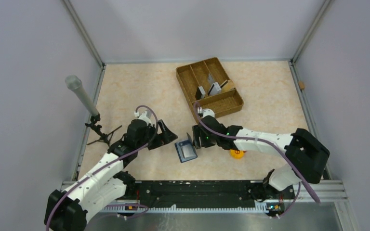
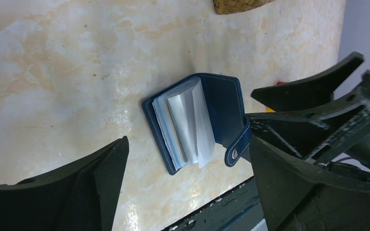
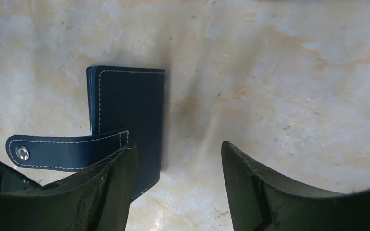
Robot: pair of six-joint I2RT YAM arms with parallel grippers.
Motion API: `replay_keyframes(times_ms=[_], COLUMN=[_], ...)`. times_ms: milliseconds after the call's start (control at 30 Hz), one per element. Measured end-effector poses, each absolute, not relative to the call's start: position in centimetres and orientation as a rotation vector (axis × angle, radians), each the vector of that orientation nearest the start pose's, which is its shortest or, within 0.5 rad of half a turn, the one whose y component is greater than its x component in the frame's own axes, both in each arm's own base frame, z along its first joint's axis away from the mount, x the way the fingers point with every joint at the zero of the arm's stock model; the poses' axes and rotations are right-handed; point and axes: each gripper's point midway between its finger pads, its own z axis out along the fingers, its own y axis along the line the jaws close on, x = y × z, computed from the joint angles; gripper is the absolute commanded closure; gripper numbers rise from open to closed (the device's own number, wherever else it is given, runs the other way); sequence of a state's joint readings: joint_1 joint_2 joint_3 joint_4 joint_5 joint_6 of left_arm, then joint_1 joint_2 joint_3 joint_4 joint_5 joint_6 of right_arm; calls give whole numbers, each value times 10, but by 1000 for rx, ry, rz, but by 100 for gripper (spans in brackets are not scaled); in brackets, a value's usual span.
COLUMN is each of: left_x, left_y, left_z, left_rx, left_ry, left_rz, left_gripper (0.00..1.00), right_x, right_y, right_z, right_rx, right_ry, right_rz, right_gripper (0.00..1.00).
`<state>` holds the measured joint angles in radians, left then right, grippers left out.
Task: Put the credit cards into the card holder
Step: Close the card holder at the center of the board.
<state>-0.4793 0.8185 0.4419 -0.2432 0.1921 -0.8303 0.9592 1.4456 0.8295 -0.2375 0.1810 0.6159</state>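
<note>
From above, we saw the card holder (image 1: pixel 187 151) lying on the tabletop (image 1: pixel 139 91) between the left pincer (image 1: pixel 172 137) and the right pincer (image 1: pixel 194 143), with grey cards (image 1: pixel 208 89) standing in the woven tray (image 1: pixel 179 73) behind. The left wrist view showed it half open, that pincer's jaws wide apart. The right wrist view showed those jaws apart too, one finger (image 3: pixel 111 192) overlapping its cover.
</note>
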Motion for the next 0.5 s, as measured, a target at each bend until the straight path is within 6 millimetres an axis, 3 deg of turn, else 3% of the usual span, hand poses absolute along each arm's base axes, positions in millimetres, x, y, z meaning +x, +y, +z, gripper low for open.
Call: replay_keyframes(times_ms=[333,500], left_x=[204,206], left_y=[-198,-203], left_z=[101,91], left_rx=[-175,-135], left_ry=[2379,2406], left_rz=[-997,-997], left_gripper=[2,11], right_x=[192,191], right_y=[326,327], right_z=[37,35], right_rx=[-492,-489], right_ry=[2496,2501], right_rz=[522,523], right_gripper=[28,29])
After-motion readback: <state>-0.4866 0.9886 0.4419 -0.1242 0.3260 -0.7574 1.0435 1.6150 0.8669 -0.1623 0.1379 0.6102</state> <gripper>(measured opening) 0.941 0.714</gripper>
